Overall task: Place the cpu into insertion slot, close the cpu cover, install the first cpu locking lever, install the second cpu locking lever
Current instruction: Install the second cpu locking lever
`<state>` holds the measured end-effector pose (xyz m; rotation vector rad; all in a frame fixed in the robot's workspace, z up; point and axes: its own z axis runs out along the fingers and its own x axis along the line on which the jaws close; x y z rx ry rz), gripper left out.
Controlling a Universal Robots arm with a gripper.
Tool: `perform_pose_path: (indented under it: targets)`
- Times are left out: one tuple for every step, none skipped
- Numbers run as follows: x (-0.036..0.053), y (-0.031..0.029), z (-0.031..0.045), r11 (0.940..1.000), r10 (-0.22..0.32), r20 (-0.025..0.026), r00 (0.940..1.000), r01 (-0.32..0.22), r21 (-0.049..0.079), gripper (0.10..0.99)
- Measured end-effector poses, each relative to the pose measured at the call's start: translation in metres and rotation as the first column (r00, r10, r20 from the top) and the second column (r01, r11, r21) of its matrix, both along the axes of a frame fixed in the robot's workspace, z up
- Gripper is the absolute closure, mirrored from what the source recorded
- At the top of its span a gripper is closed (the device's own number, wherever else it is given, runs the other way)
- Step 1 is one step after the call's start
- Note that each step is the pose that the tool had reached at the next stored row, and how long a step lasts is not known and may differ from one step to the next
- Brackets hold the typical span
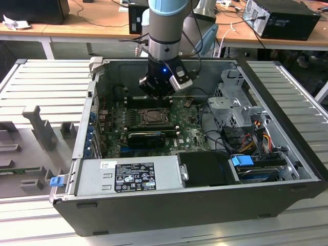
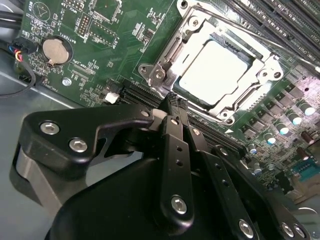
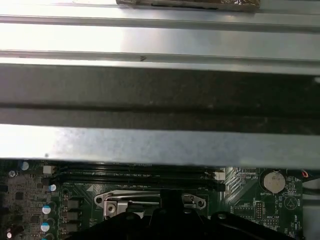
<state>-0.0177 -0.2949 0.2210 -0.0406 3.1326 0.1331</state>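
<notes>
The arm reaches down into an open grey steel computer case (image 1: 287,169) lying on its side on a table (image 1: 46,82) of ribbed aluminium slats. Its black hand (image 2: 172,102) hangs low over the green motherboard (image 2: 95,75), just beside the insertion slot (image 1: 152,117). In the second wrist view the two slim black fingers (image 2: 175,150), studded with small silver screws, are drawn together with barely a sliver between their tips and nothing gripped.

The cpu (image 2: 212,70) lies flat in the socket, its pale, matte metal face showing through the square window of the cpu cover (image 2: 255,52). That cover is a thin, shiny stamped frame lying flat over the chip, its corners held by round-headed screws. A bright wire lever (image 2: 235,27) runs along the frame's far edge beside the long black memory slots (image 2: 280,25).

A round silver coin battery (image 2: 54,51) sits on the board well apart from the socket. In the first wrist view, the case's brushed metal wall (image 3: 160,145) rises behind the board.
</notes>
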Motion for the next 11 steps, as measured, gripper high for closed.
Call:
perform_pose_path:
  targets:
    - [0.0, -0.0023, 0.0, 1.0, 0.0, 0.0, 1.0, 0.0, 0.0, 0.98]
    - [0.0, -0.0034, 0.0, 1.0, 0.0, 0.0001, 1.0, 0.0, 0.0, 0.98]
    - [0.0, -0.0043, 0.0, 1.0, 0.0, 0.0001, 1.0, 0.0, 0.0, 0.98]
    - [0.0, -0.0045, 0.0, 1.0, 0.0, 0.0, 1.0, 0.0, 0.0, 0.98]
    - [0.0, -0.0047, 0.0001, 1.0, 0.0, 0.0001, 1.0, 0.0, 0.0, 0.98]
    - [0.0, -0.0047, 0.0004, 1.0, 0.0, 0.0, 1.0, 0.0, 0.0, 0.98]
    - [0.0, -0.0048, 0.0012, 1.0, 0.0, 0.0, 1.0, 0.0, 0.0, 0.98]
    - [0.0, -0.0047, 0.0024, 1.0, 0.0, 0.0001, 1.0, 0.0, 0.0, 0.98]
    - [0.0, -0.0048, 0.0036, 1.0, 0.0, 0.0, 1.0, 0.0, 0.0, 0.98]
    - [0.0, -0.0047, 0.0045, 1.0, 0.0, 0.0001, 1.0, 0.0, 0.0, 0.98]
    - [0.0, -0.0047, 0.0049, 1.0, 0.0, 0.0, 1.0, 0.0, 0.0, 0.98]
